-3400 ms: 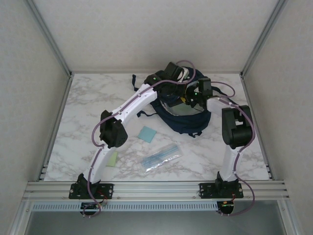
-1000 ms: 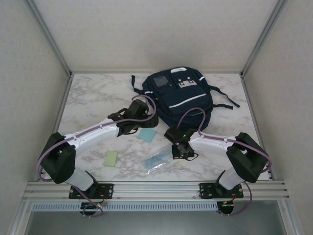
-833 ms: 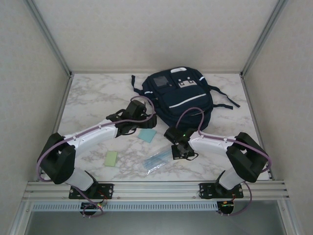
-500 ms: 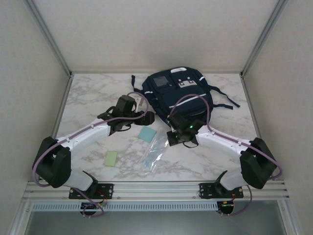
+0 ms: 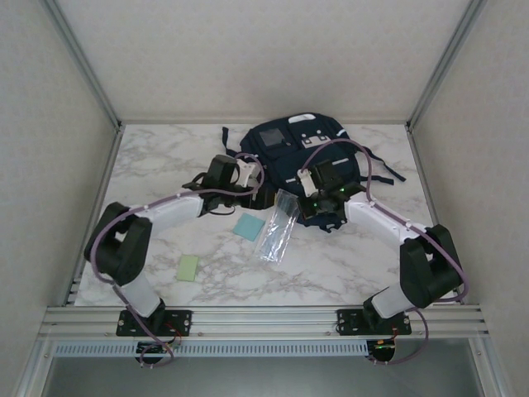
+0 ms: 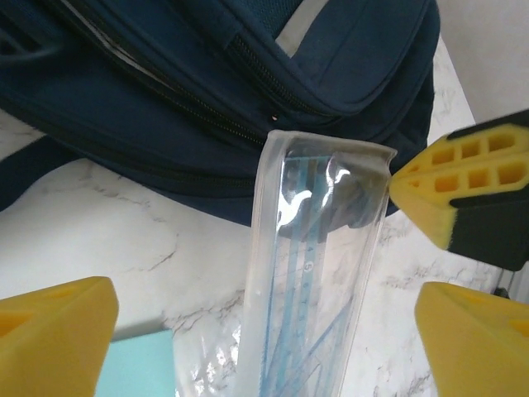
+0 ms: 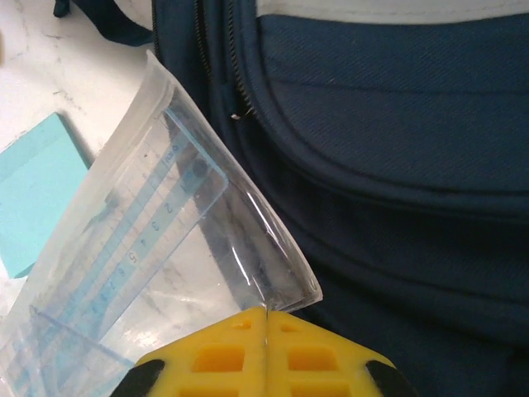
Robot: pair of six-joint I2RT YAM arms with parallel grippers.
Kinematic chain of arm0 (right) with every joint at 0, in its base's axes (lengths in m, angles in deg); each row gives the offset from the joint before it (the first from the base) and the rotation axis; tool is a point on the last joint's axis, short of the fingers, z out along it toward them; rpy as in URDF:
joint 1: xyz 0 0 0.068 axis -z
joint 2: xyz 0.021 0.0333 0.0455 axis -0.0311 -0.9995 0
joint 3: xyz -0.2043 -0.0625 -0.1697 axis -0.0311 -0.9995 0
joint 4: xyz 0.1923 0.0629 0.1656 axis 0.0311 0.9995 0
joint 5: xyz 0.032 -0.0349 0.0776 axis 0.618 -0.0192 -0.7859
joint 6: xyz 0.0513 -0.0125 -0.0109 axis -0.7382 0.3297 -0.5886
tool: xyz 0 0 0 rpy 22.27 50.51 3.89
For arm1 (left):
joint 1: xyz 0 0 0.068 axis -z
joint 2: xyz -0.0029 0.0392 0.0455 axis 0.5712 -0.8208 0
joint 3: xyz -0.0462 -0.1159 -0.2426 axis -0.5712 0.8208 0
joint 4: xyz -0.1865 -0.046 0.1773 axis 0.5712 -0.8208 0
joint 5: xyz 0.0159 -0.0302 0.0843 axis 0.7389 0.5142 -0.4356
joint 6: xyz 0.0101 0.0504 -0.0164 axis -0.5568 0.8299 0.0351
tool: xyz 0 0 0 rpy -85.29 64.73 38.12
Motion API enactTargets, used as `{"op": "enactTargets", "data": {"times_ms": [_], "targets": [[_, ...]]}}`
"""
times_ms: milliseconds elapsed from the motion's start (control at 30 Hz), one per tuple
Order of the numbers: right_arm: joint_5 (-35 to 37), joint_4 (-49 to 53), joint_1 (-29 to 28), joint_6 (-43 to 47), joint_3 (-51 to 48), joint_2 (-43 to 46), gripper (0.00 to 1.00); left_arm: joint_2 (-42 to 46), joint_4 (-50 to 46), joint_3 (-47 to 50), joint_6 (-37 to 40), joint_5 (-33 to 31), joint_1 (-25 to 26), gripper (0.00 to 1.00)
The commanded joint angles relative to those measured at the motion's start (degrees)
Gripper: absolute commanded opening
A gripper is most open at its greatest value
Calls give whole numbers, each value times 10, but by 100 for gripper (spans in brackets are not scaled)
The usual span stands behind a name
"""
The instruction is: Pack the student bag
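**Inspector:** Nearest the arm bases?

**Assistant:** A green note (image 5: 188,267) lies flat on the marble table (image 5: 149,165). A teal pad (image 5: 248,227) lies flat farther in, well apart from the note.

**Inspector:** Beside the pad?

**Assistant:** A clear pouch (image 5: 277,225) of rulers (image 7: 136,248), tilted, with its upper end at the near edge of the bag. Whether its lower end touches the table cannot be told.

**Inspector:** Jaws?

**Assistant:** The right gripper (image 7: 266,351) is pinched tight on the pouch's upper corner. The left gripper (image 6: 264,339) stands wide, with its yellow pads (image 6: 54,331) on either side of the pouch and clear of it.

**Inspector:** The student bag (image 5: 289,157)?

**Assistant:** It lies at the far middle of the table, grey patch upward, just beyond both grippers.
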Motion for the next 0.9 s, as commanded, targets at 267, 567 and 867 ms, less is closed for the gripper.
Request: {"op": "enactTargets", "data": {"times_ms": [267, 567, 867], "targets": [[-41, -47, 47, 15, 1, -6, 0, -120, 16, -87, -29, 77, 10, 76], [-33, -50, 51, 11, 5, -24, 0, -138, -2, -113, -40, 104, 49, 43], [-48, -5, 52, -62, 20, 8, 35, -100, -81, -149, -41, 44, 47, 0]]}}
